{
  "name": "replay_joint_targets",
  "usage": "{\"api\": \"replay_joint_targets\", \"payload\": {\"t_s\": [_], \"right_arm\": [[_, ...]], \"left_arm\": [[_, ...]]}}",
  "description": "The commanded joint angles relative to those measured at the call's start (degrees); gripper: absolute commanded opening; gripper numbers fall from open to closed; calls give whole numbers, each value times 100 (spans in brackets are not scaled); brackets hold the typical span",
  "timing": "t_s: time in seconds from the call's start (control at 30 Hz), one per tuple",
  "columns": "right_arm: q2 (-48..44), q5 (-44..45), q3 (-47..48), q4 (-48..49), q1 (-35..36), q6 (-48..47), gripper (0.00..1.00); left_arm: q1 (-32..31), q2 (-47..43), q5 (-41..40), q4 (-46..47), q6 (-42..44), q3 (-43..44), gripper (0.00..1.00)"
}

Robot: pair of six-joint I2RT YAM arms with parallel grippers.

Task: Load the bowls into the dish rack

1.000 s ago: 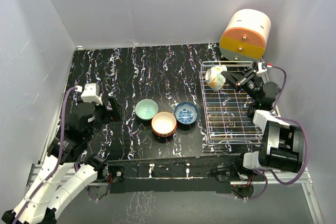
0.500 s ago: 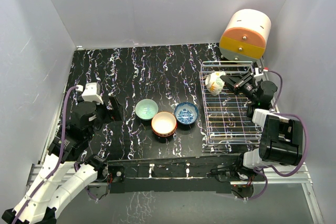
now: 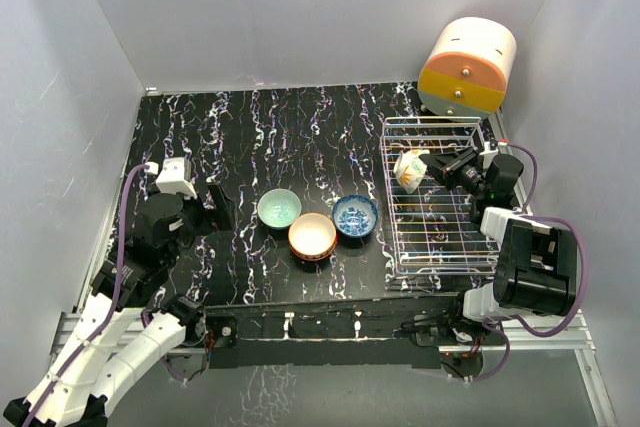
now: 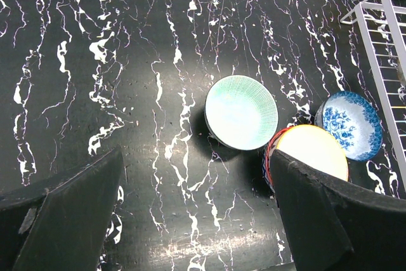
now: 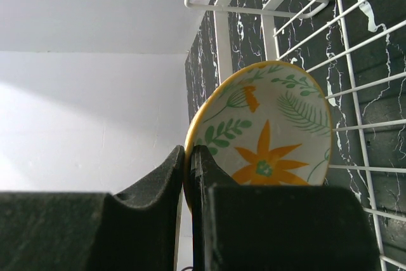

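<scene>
Cream ceramic bowl with an orange flower [image 5: 266,138] is tilting over the silver wire dish rack [image 3: 440,237] — the right claw [image 5: 188,157] is pinching its rim. 3 more are waiting on the black marble table [image 3: 200,127]: the mint green bowl [image 3: 279,209], the red-orange bowl [image 3: 312,236] and the blue-and-white bowl [image 3: 355,216]. The left claw [image 4: 196,169] is gaping wide, holding nothing.

Looking down from high above: whole dish rack [image 3: 440,232]; left wrist: far off, sharing only its corner; right wrist: close over its wires.

Bright, even light comes from above. The mint green bowl [image 4: 241,112] throws a small soft shadow to its left.
</scene>
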Motion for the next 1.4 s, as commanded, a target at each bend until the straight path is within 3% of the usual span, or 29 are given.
{"api": "replay_joint_targets", "payload": {"t_s": [0.0, 0.23, 0.93, 1.37], "right_arm": [[34, 242, 182, 155, -13, -174, 8], [53, 424, -38, -213, -22, -349, 12], [-857, 1507, 226, -2726, -374, -1601, 28], [-782, 1951, 829, -3478, -374, -2526, 30]], "left_arm": [[-21, 22, 34, 66, -12, 130, 97], [-23, -13, -4, 30, -12, 105, 97], [-23, -22, 84, 91, -90, -9, 97], [-18, -65, 85, 115, -116, -57, 97]]}}
